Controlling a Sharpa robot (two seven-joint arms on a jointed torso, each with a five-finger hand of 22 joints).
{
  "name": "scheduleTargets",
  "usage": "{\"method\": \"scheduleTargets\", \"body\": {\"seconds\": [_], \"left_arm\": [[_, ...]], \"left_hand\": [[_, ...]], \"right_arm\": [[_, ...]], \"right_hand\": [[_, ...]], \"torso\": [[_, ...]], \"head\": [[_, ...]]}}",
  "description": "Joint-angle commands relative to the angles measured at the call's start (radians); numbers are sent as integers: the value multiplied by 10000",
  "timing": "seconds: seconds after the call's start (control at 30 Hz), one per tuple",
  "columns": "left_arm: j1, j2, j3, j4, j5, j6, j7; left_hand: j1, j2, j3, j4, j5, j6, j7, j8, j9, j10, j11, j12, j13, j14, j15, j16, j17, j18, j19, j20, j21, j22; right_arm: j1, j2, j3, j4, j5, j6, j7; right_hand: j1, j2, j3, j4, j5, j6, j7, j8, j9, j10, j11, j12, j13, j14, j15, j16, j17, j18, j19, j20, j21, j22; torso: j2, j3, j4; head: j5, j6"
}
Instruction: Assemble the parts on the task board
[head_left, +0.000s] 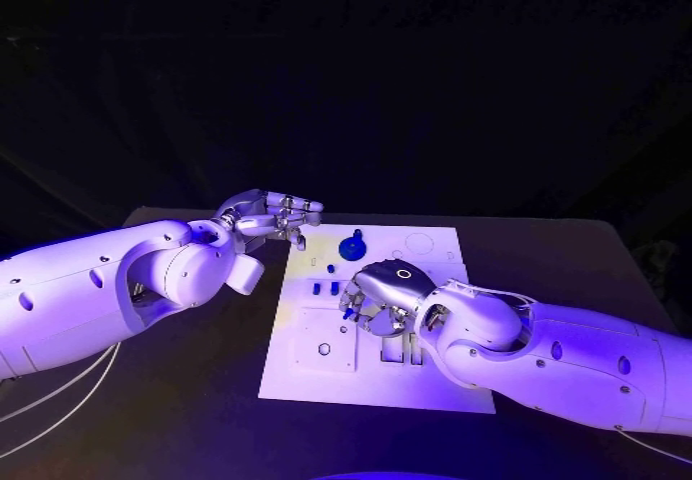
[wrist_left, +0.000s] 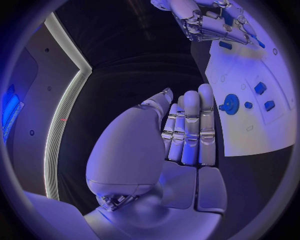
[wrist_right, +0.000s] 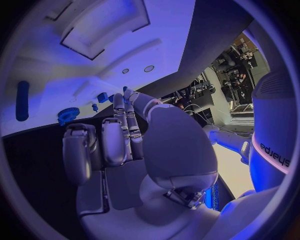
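Head view: task board (head_left: 378, 372) lies mid-tabletop. Right hand (head_left: 382, 296) hangs over the board centre, fingers curled downward; contact w/ board can't be confirmed, a small blue part seen in its hold. Left hand (head_left: 271, 216) sits at the board's far-left corner, fingers bent, no part in them. Blue gear (head_left: 353, 244) lies near the board's far edge; small blue parts (head_left: 323, 287) just beside the right hand.
Risk (judgement): right hand hides the parts under it; a blind descent could knock small parts out of position or off the board.

Left wrist view: left hand (wrist_left: 187, 132) fingers nearly straight, close together, holding nothing; gear (wrist_left: 230, 104) lies just ahead. Risk: fingertips may shove gear instead of pinching it.

Right wrist view: right hand (wrist_right: 119, 135) part-curled, holding a small blue part; fingertips near gear (wrist_right: 67, 115) and small parts (wrist_right: 102, 97). Blue peg (wrist_right: 22, 100) lies apart.
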Motion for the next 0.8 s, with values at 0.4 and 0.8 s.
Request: {"method": "scheduleTargets", "body": {"seconds": [0.4, 0.8], "left_arm": [[4, 28, 4, 87, 84, 159, 33], [5, 26, 5, 89, 84, 188, 19]], "left_hand": [[88, 47, -2, -42, -7, -66, 20, 11, -15, -47, 14, 45, 10, -54, 17, -30, -12, 207, -50, -13, -42, -12], [91, 46, -3, -47, -8, -72, 24, 14, -15, -57, 18, 56, 12, -57, 19, -33, -15, 208, -48, -12, -49, -17]], "right_arm": [[-217, 296, -36, -313, -143, 685, 106], [-291, 373, -45, -509, -227, 871, -32]], "right_hand": [[-139, 35, -105, 2, 99, 20, -11, 10, 28, 15, -68, -53, 19, 431, -37, 28, -26, -91, 411, -19, 8, 1816], [-152, 39, -124, 12, 114, 12, -11, 6, 33, 12, -67, -61, 22, 428, -35, 24, -32, -90, 407, -18, 4, 1813]], "torso": [[-9, 6, -3], [-7, 16, -10]], "head": [[46, -119], [76, -181]]}}
